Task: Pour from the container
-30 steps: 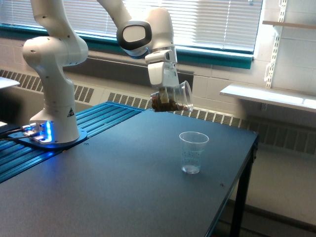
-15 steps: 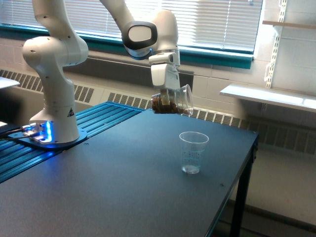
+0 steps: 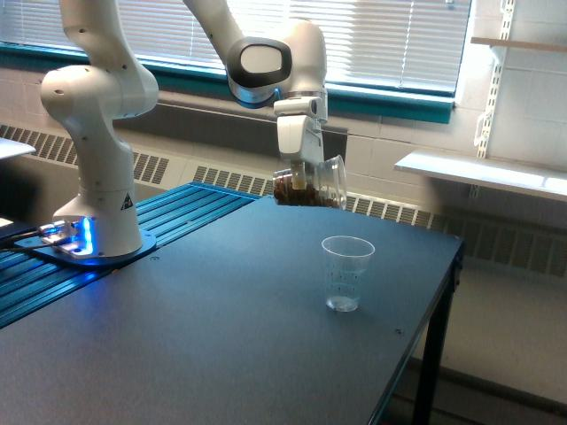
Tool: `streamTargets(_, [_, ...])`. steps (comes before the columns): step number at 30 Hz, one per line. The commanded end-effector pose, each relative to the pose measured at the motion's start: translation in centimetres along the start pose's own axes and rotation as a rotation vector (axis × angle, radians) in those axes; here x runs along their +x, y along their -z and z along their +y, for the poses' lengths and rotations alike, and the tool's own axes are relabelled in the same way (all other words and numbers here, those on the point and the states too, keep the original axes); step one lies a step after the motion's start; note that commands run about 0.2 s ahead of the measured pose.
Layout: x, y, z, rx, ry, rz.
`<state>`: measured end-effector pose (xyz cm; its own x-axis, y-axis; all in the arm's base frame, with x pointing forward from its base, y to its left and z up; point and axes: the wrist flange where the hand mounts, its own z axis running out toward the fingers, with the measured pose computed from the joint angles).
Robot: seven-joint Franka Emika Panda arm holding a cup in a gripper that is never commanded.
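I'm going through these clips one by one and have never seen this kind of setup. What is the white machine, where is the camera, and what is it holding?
The white jointed machine is a robot arm bolted to a dark table. The single picture comes from a camera standing off the arm, looking across the table. Its tool grips a small clear plastic jar with brown granular bits, tipped on its side, mouth toward the exterior view's right. On the table stands an empty-looking clear tapered cup with printed marks, upright, lower down and to the right of the jar. Nothing seems to be falling from the jar.
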<state>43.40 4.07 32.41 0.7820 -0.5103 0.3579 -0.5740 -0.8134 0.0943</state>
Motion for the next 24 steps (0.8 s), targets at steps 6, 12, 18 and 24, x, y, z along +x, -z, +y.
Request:
streamTargets(6, [0.2, 0.4, -0.7, -0.042, 0.011, 0.015])
streamTargets(12, [0.1, 0.3, -0.9, -0.068, 0.029, 0.011])
streamTargets(18, [-0.2, -0.2, -0.9, -0.098, 0.035, 0.006])
streamTargets(24, [-0.5, -0.6, -0.9, -0.121, 0.043, 0.001])
